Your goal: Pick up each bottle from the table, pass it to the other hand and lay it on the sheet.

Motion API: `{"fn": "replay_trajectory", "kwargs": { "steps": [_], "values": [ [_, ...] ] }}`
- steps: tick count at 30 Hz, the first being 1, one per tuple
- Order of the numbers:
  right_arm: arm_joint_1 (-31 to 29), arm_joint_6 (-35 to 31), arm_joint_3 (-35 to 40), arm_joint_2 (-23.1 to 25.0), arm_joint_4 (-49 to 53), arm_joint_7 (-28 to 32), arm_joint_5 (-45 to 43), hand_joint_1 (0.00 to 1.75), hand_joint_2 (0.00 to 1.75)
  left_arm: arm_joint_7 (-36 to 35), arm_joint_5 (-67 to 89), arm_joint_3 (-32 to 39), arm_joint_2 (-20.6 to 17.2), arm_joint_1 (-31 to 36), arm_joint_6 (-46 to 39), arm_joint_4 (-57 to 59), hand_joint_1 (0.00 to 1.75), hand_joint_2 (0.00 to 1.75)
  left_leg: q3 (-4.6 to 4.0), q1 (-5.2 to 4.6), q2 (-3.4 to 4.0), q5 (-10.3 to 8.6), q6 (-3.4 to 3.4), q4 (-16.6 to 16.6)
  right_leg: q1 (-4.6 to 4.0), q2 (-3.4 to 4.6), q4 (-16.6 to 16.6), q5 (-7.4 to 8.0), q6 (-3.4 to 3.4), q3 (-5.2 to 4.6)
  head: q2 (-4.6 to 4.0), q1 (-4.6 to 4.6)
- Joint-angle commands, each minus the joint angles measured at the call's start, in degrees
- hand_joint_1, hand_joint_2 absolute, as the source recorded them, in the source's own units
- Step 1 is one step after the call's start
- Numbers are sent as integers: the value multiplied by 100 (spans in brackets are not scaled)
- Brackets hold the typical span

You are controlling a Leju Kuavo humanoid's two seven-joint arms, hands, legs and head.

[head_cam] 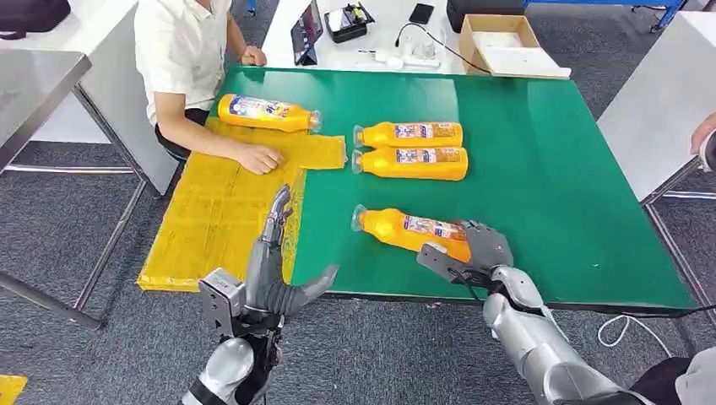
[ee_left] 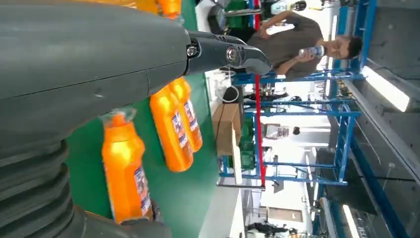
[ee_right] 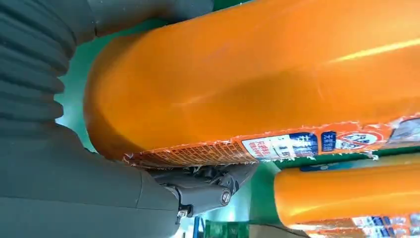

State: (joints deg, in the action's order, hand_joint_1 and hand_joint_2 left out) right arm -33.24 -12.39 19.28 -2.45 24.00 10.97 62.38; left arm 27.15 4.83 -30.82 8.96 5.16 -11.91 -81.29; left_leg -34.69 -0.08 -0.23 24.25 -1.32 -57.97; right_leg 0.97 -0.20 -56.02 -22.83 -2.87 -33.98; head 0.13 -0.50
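Right hand (head_cam: 473, 253) wrapped round the base end of the near bottle (head_cam: 405, 229), fingers (head_cam: 488, 239) over the far side and thumb on the near side, clamping it. Bottle lying on its side on the green desk (head_cam: 549, 169), long axis running roughly left to right with a slight slant, cap end pointing toward the sheet (head_cam: 215, 211), base end toward the hand. In the right wrist view, orange body (ee_right: 257, 74) pressed against the palm, label edge showing, fingers (ee_right: 208, 186) curled under it.

Left hand (head_cam: 274, 274) empty, raised at the desk's near edge beside the sheet's near right corner, fingers (head_cam: 277, 215) stretched straight toward the far side, thumb spread out toward the near bottle.

Two more bottles (head_cam: 412, 149) lying side by side beyond the near bottle, touching along their length, both parallel to the desk's far edge, caps pointing toward the sheet. Seen also in the left wrist view, past the grey cover, lying beside the near bottle (ee_left: 124, 173).

Fourth bottle (head_cam: 266, 113) lying on the sheet's far end, cap pointing away from the sheet toward the pair.

Person (head_cam: 186, 51) seated at the sheet's far left, one hand (head_cam: 257, 158) flat on the yellow sheet. Cardboard box (head_cam: 498, 38) on a white table beyond the desk.
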Motion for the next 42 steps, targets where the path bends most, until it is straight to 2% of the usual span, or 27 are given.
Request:
{"fn": "replay_trajectory", "kwargs": {
  "steps": [1, 3, 6, 11, 12, 13, 15, 17, 20, 27, 29, 30, 33, 35, 42],
  "values": [
    [497, 80, -168, 122, -390, 19, -53, 171, 175, -30, -24, -1, -191, 25, 32, 83, 0, 175, 27, 13, -16, 5, 12, 15, -13, -16, 19, -4, 17, 33, 0, 0],
    [717, -88, -635, 355, -122, 590, -705, 175, 175, -130, -338, 260, -148, -238, 127, -117, 0, 175, 34, 10, -10, 6, 9, 12, -10, -9, 16, -6, 11, 32, 0, 0],
    [1085, -446, -793, 700, 471, 922, -1155, 175, 175, -324, -802, 637, -146, -600, 528, -369, 0, 175, 37, 12, 4, 11, 10, 14, -13, 6, 18, -6, 10, 36, 0, 2],
    [1536, -607, -637, 808, 1495, 1184, -1732, 175, 175, -611, -1200, 787, -9, -670, 974, -160, 0, 175, 34, 17, 15, 19, 21, 12, -16, 27, 10, -9, 16, 26, 0, -2],
    [1584, -556, -599, 821, 1622, 1201, -1813, 159, 175, -611, -1207, 779, -1, -659, 979, -128, 0, 175, 28, 17, 8, 17, 18, 8, -17, 21, 7, -9, 12, 20, 0, -2],
    [1686, -458, -535, 850, 1854, 1282, -2021, 150, 175, -611, -1216, 768, 9, -665, 982, -120, 0, 175, 28, 21, 3, 16, 22, 13, -20, 15, 9, -12, 18, 22, 0, -2],
    [1843, -403, -415, 924, 2133, 1380, -2143, 155, 175, -610, -1223, 752, 17, -691, 983, -111, 0, 175, 17, 23, 6, 16, 17, 8, -22, 20, 5, -12, 14, 14, 0, 0],
    [2005, -351, -265, 980, 2419, 1435, -2311, 173, 175, -621, -1223, 724, 10, -710, 986, -84, 0, 175, 14, 21, 8, 17, 17, 8, -21, 25, 5, -13, 15, 11, 0, -2],
    [2194, -341, 37, 1039, 2820, 1513, -2517, 175, 175, -671, -1282, 673, -7, -736, 1026, -43, 0, 175, 18, 25, 14, 28, 24, 9, -25, 30, 4, -22, 27, 14, 0, -2],
    [2225, -364, 151, 1026, 2927, 1496, -2588, 175, 175, -695, -1353, 662, -11, -733, 1072, -41, 0, 175, -32, 19, 3, 18, 17, 6, -18, 21, -1, -16, 14, -29, 0, -2],
    [2218, -379, 171, 1009, 2923, 1525, -2635, 175, 175, -706, -1376, 658, -12, -731, 1084, -41, 0, 175, -14, 22, 3, 27, 21, 9, -22, 20, 2, -26, 22, -10, 0, -2],
    [2226, -419, 210, 1011, 2960, 1582, -2703, 171, 175, -710, -1385, 646, -17, -721, 1088, -29, 0, 175, -46, 19, 4, 15, 14, 6, -18, 22, 0, -14, 12, -41, 0, 0],
    [2241, -517, 208, 1007, 3087, 1638, -2882, 175, 175, -759, -1507, 618, 27, -619, 1110, 92, 0, 175, -56, 17, 0, 12, 13, 7, -15, 17, -1, -12, 10, -50, 0, 0],
    [2228, -355, 299, 940, 3110, 1624, -2946, 175, 175, -809, -1641, 517, 37, -546, 1176, 163, 0, 175, -58, 16, -4, 12, 13, 6, -15, 14, -2, -13, 10, -51, 0, 0],
    [1747, -168, 785, 1004, 2446, 1973, -3101, 175, 175, -1156, -2539, 184, 79, 31, 1439, 661, 0, 175, -52, 19, 2, 14, 17, 4, -18, 19, -2, -13, 16, -48, 0, -2]
  ]
}}
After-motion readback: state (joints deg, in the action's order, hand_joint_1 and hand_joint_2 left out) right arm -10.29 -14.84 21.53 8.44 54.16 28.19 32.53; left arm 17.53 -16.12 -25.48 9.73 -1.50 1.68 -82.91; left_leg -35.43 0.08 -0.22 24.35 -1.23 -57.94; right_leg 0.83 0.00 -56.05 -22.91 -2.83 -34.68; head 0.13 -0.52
